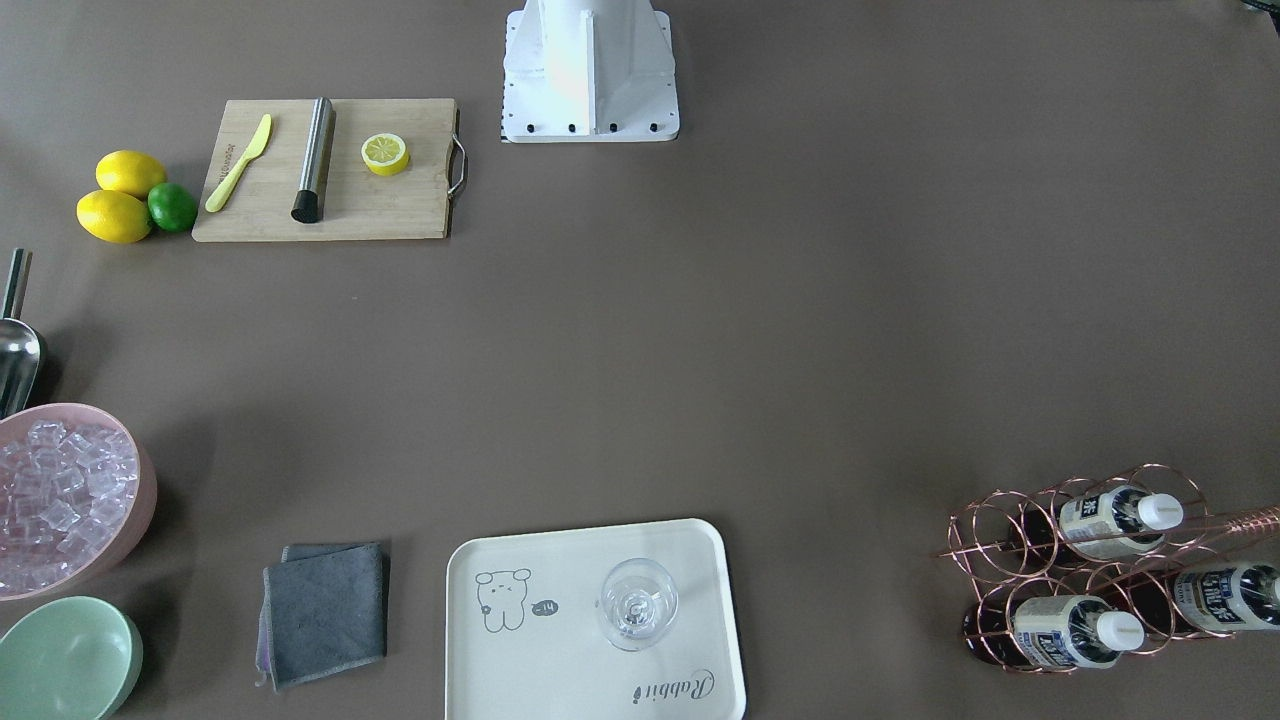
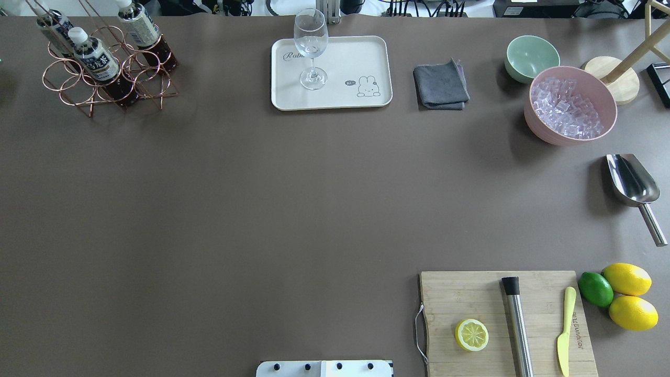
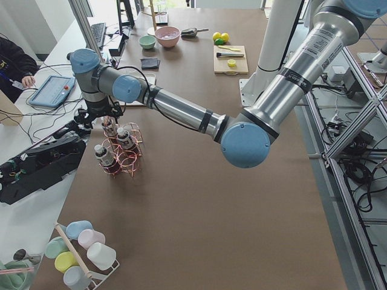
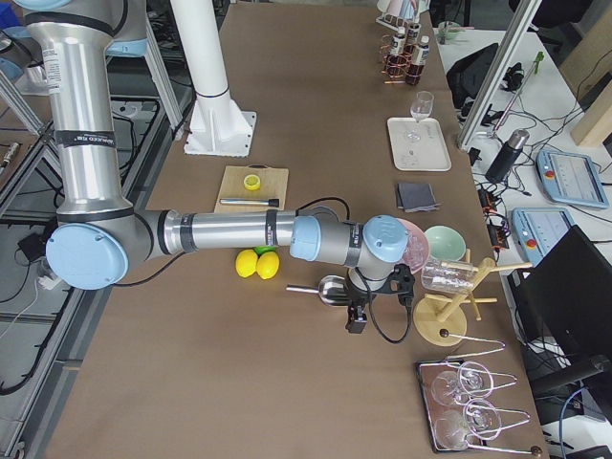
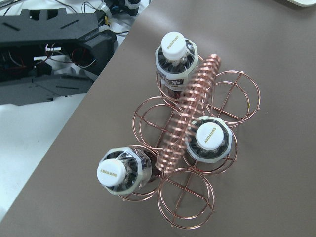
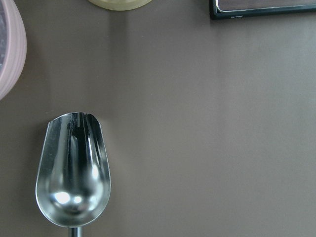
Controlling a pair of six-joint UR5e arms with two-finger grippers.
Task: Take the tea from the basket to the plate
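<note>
Three tea bottles with white caps stand in the rose-gold wire basket at the table's far left corner in the overhead view. The left wrist view looks straight down on their caps and the spiral handle. The cream plate holds a stemmed glass. My left gripper hangs just above the basket; it is open. My right gripper hovers over a metal scoop; it is open.
A grey cloth, a mint-green bowl and a pink bowl of ice stand right of the plate. A cutting board with a lemon half, a steel bar and a knife lies near the robot's base, lemons and a lime beside it.
</note>
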